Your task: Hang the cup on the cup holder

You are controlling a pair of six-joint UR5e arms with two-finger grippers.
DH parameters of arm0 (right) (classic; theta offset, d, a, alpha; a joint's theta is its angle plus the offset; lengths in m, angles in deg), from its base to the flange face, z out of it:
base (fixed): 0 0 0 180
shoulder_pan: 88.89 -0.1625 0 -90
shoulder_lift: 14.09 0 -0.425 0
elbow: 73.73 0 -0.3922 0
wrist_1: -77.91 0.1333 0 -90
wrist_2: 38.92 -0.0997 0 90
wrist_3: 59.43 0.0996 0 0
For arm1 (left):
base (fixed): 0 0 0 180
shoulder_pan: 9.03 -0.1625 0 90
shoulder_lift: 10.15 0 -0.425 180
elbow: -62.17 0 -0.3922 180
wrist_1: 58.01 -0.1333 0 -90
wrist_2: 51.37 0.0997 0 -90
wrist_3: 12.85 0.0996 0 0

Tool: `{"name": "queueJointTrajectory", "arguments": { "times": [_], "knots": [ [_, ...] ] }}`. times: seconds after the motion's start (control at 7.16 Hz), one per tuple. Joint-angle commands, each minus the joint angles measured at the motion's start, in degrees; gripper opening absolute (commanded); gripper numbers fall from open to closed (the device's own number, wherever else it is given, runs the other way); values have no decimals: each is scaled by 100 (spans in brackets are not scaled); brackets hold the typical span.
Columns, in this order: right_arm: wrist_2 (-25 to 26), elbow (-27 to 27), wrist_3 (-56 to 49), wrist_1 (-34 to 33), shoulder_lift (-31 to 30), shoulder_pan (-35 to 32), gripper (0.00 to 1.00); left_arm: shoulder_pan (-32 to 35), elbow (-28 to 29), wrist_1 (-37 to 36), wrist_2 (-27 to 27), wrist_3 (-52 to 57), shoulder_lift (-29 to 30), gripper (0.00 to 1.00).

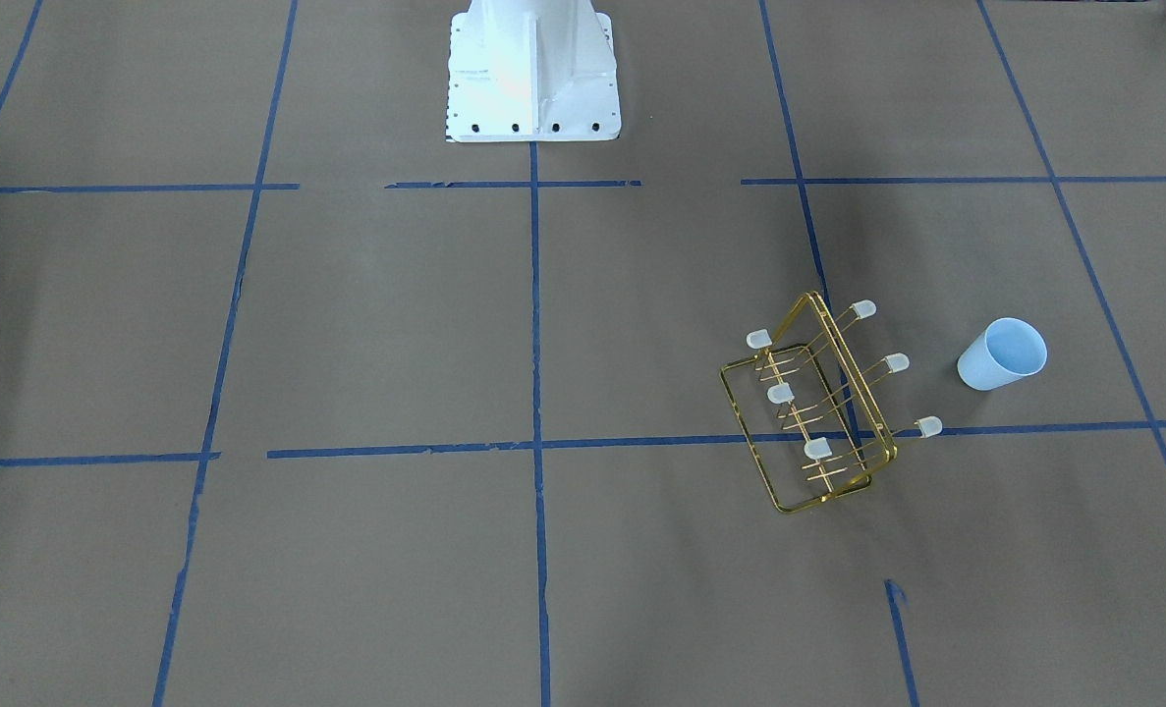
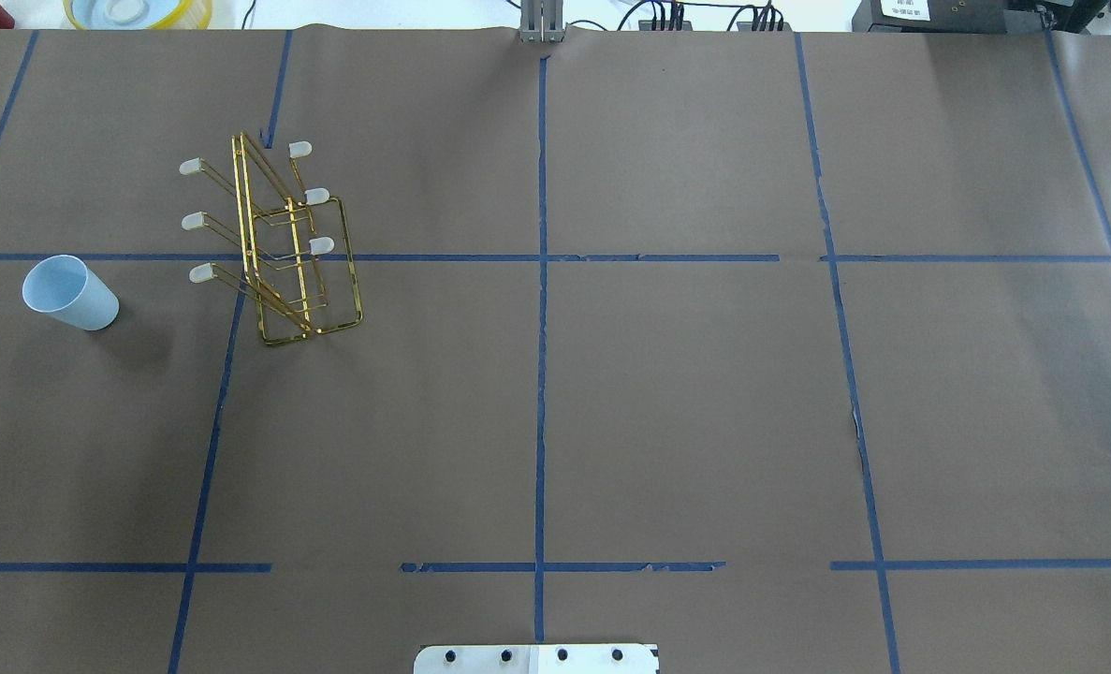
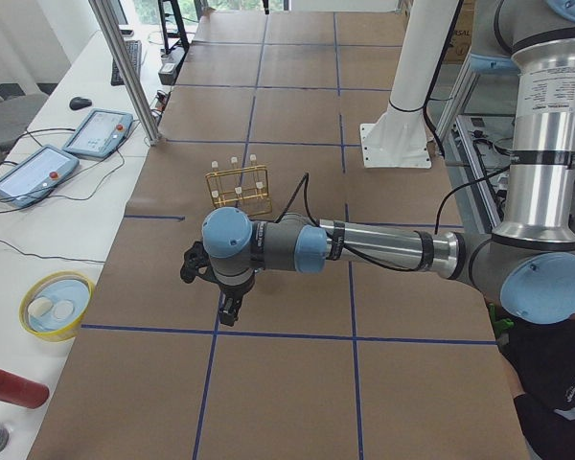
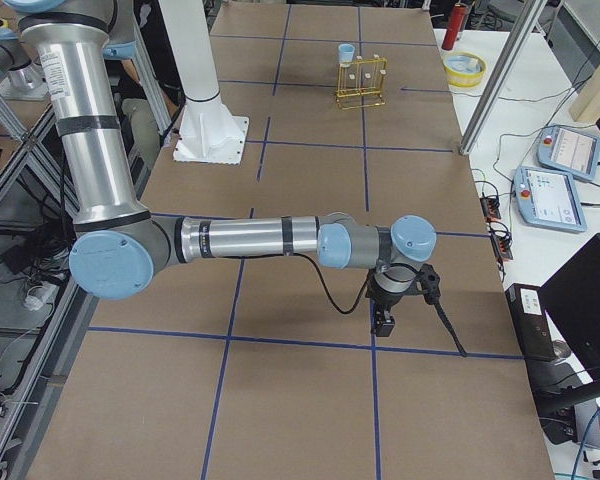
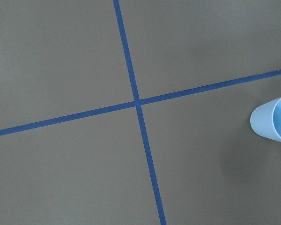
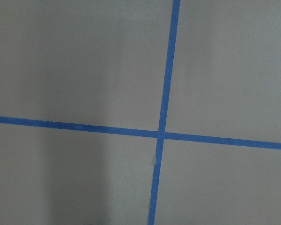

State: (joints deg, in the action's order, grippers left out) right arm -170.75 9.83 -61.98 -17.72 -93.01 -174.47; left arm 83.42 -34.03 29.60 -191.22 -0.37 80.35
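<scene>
The pale blue cup (image 1: 1003, 354) stands upright on the brown paper table, open end up, a short way from the cup holder (image 1: 853, 375). Both are also in the overhead view, cup (image 2: 70, 293) left of holder (image 2: 247, 221). The holder is a gold wire rack with white-capped prongs, all bare. The left wrist view catches the cup (image 5: 276, 123) at its right edge. My left gripper (image 3: 232, 311) hangs above the table on the cup's side. My right gripper (image 4: 385, 322) hangs far from both. Whether either gripper is open or shut, I cannot tell.
The white robot base (image 1: 533, 74) stands at the table's middle edge. A yellow ring (image 3: 56, 305), a red cylinder (image 3: 10, 386) and tablets (image 3: 34, 172) lie beyond the table's far side, by a metal post (image 3: 125, 67). Blue tape lines grid the paper.
</scene>
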Motion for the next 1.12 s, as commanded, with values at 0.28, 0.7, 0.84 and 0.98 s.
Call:
{"name": "queueJointTrajectory", "arguments": {
  "times": [0.28, 0.7, 0.84, 0.98],
  "knots": [
    [0, 2, 0, 0, 0, -2, 100, 1, -74, 341, -7, -639, 398, 100],
    [0, 2, 0, 0, 0, -2, 100, -234, -355, 1377, 289, -2016, 320, 100],
    [0, 2, 0, 0, 0, -2, 100, -454, -635, 1477, 466, -2387, 319, 100],
    [0, 2, 0, 0, 0, -2, 100, -647, -1012, 1504, 816, -2756, 293, 100]
  ]
}}
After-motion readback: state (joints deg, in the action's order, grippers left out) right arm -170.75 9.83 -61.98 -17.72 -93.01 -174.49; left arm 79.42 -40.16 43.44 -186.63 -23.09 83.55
